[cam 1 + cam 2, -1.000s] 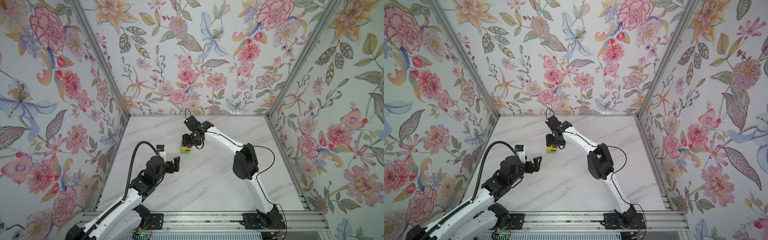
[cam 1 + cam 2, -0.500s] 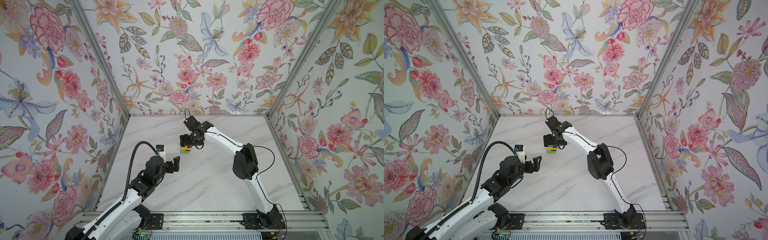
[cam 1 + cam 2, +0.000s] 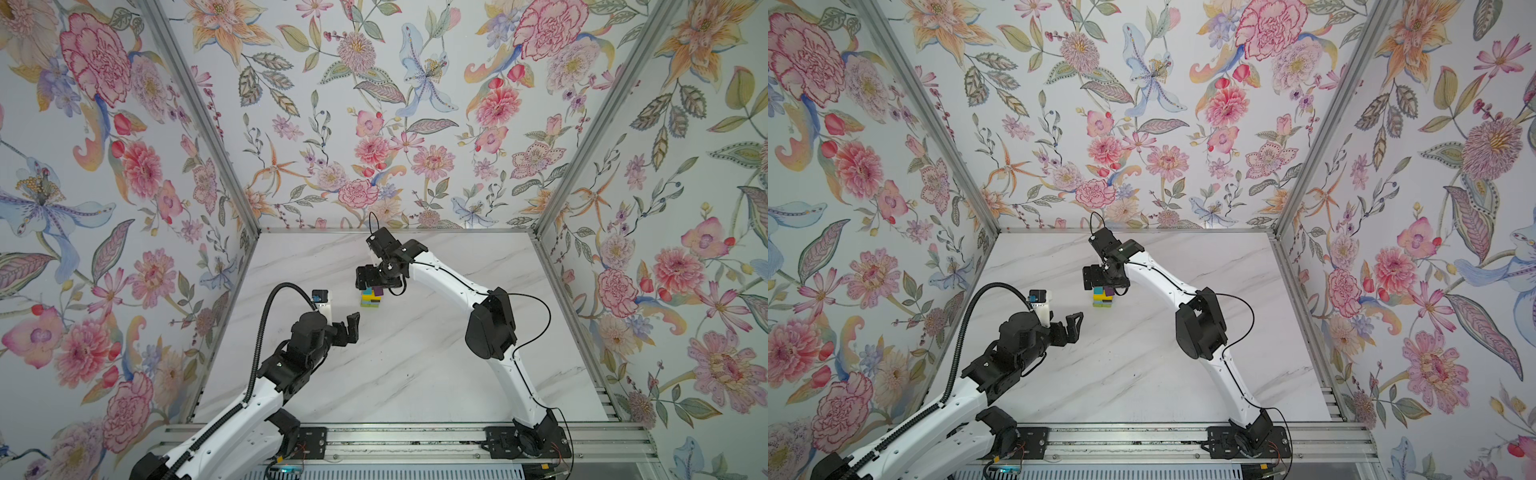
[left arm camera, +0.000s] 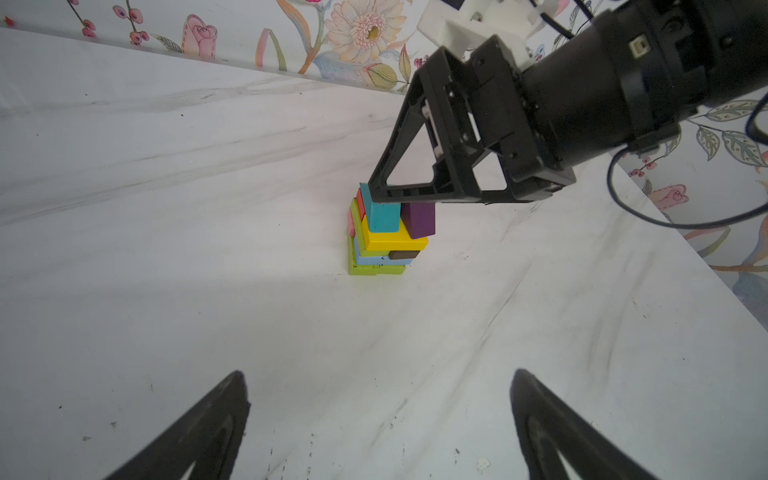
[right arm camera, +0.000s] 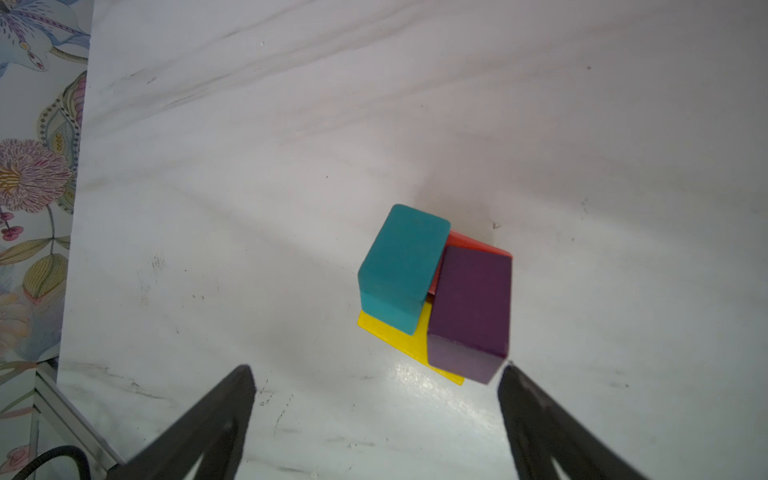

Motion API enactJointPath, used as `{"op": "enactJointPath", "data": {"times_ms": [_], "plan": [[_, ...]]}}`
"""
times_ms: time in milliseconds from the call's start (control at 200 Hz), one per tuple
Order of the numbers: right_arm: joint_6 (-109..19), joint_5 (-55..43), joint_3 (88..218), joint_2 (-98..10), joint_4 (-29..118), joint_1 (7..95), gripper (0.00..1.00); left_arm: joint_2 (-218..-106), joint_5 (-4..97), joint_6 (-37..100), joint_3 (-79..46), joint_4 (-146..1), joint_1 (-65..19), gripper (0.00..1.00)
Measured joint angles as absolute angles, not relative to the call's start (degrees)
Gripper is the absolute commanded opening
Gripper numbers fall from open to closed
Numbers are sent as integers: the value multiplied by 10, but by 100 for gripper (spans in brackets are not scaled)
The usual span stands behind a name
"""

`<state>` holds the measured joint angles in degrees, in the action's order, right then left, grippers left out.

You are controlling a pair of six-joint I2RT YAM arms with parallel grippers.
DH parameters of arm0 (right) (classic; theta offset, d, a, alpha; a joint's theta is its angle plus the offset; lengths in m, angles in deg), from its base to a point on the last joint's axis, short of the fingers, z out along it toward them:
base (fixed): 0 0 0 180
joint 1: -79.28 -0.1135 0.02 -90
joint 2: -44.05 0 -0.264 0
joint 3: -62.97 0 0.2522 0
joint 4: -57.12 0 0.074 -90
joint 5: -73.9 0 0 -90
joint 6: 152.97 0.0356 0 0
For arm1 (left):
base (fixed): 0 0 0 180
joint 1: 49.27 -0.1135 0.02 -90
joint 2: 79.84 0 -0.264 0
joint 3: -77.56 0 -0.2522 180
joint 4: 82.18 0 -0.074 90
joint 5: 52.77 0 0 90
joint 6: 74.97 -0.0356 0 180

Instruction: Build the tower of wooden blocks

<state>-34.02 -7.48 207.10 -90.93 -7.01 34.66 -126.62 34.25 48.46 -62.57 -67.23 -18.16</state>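
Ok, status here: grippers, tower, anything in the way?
Right gripper open, empty, just over the tower. Left gripper open, empty, standing off. Teal block and purple block topmost, slightly skewed. Nothing blocking.

One tower [image 3: 371,297], two arms [image 3: 257,407] [image 3: 509,382].

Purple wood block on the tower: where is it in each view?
Top view: purple rectangular wood block just below picture centre, right side of the top layer of the multicoloured block tower.
Top view: same spot.
Left wrist: top layer, resting on the yellow flat wood block.
Right wrist: top layer, seen from above.
Shared landmark: teal rectangular wood block beside it.
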Motion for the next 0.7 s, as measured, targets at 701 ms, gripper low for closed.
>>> {"op": "enactJointPath", "data": {"times_ms": [701], "plan": [[-341, -76, 2064, -913, -70, 349, 94, -1258, 342, 485, -626, -672, -182, 99]]}}
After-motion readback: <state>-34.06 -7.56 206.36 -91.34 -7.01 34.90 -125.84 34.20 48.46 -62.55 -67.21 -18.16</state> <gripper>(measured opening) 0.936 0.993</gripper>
